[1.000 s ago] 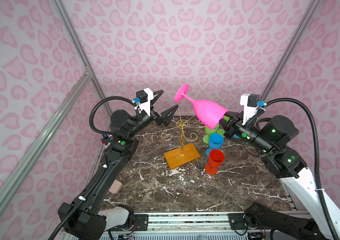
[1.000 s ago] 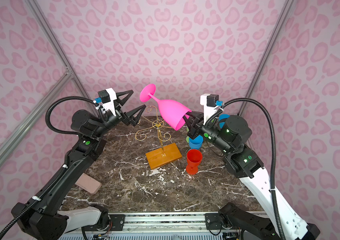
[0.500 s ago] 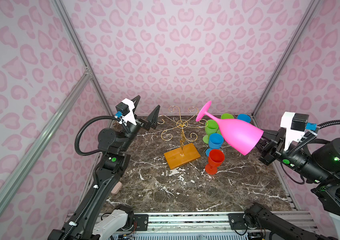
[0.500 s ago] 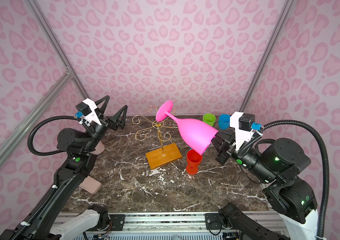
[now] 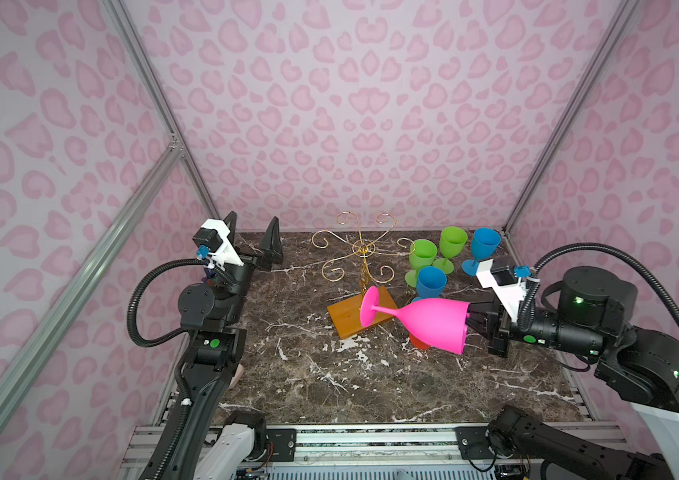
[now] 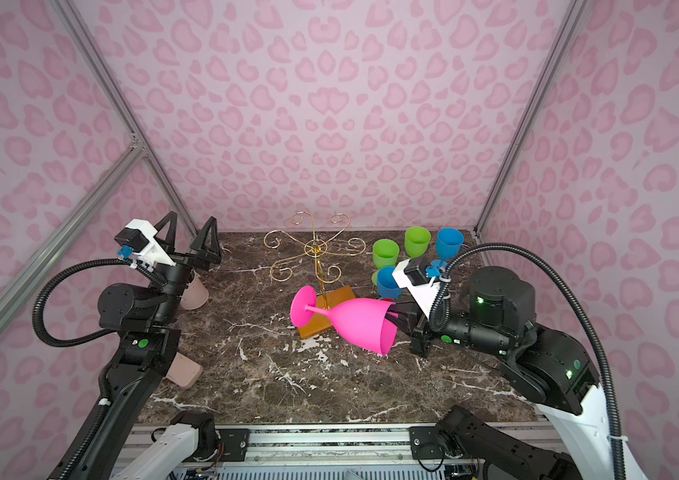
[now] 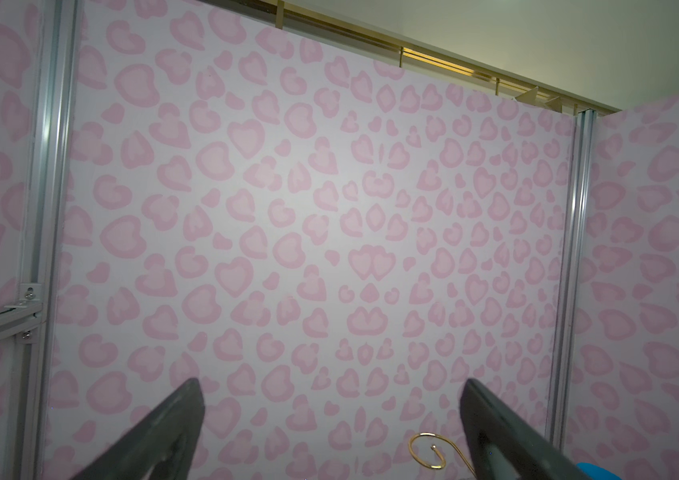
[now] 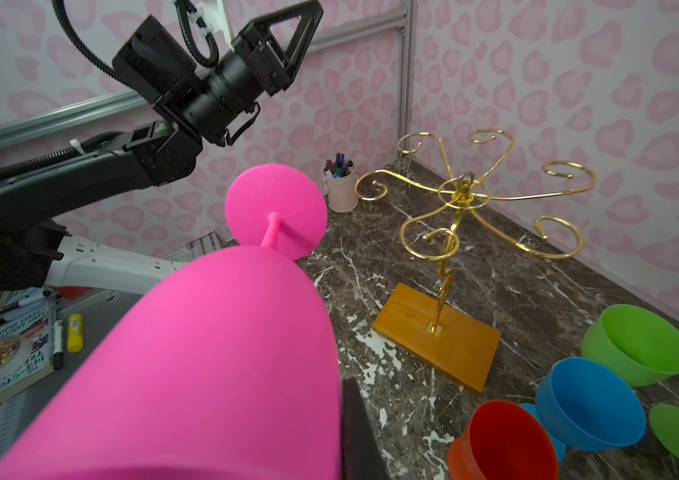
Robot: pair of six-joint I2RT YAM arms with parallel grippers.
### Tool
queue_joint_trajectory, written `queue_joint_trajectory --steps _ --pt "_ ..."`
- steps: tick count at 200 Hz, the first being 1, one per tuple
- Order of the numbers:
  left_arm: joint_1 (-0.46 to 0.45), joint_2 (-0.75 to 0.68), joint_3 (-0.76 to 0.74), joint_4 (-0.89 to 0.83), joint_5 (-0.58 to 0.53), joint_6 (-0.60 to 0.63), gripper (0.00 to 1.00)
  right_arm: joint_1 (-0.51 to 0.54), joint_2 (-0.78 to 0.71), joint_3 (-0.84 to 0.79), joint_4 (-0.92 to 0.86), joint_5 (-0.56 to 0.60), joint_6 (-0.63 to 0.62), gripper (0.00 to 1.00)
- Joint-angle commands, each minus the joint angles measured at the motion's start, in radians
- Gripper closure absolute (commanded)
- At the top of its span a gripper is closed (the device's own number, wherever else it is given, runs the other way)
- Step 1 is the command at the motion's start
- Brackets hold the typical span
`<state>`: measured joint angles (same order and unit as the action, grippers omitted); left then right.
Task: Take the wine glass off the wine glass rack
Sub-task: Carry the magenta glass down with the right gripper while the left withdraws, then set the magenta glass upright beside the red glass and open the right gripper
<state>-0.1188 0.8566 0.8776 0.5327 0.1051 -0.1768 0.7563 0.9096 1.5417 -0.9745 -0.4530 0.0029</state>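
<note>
- The dark marble table carries everything, with pink-patterned walls on three sides.
- The left gripper is raised near the back left corner, its jaws spread wide with nothing between them.
- The right gripper reaches in from the right, clamped on the rim of the wine glass.
- The pink wine glass lies sideways in that grip, clear of the rack's arms, and its round foot points toward the rack's base.
- The wine glass rack stands mid-table, with nothing hanging from its gold scroll arms.
- Two green glasses and two blue glasses stand upright right of the rack. A red glass stands beside them, mostly hidden under the pink bowl in both top views.
- A pen cup stands by the left wall.
</note>
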Motion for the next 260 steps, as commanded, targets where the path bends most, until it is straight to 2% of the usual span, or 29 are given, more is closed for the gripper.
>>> queue_joint_trajectory --steps 1,27,66,159,210,260 --pt "0.020 -0.012 -0.018 0.023 -0.024 -0.024 0.03 0.109 0.036 -0.015 -0.059 0.144 -0.015 1.00" --pt "0.037 -0.021 -0.035 0.023 -0.029 -0.030 0.03 0.231 0.125 -0.018 -0.135 0.291 -0.004 1.00" --pt "0.057 -0.033 -0.053 0.016 -0.034 -0.030 0.03 0.241 0.285 -0.022 -0.272 0.409 0.043 1.00" --pt "0.083 -0.044 -0.081 0.011 -0.047 -0.024 0.03 0.258 0.528 -0.013 -0.382 0.537 0.086 1.00" --pt "0.089 -0.036 -0.081 0.010 -0.051 -0.015 0.03 0.258 0.692 0.011 -0.401 0.572 0.080 1.00" --pt "0.093 -0.041 -0.089 0.007 -0.058 -0.003 0.03 0.233 0.767 0.017 -0.366 0.553 0.061 1.00"
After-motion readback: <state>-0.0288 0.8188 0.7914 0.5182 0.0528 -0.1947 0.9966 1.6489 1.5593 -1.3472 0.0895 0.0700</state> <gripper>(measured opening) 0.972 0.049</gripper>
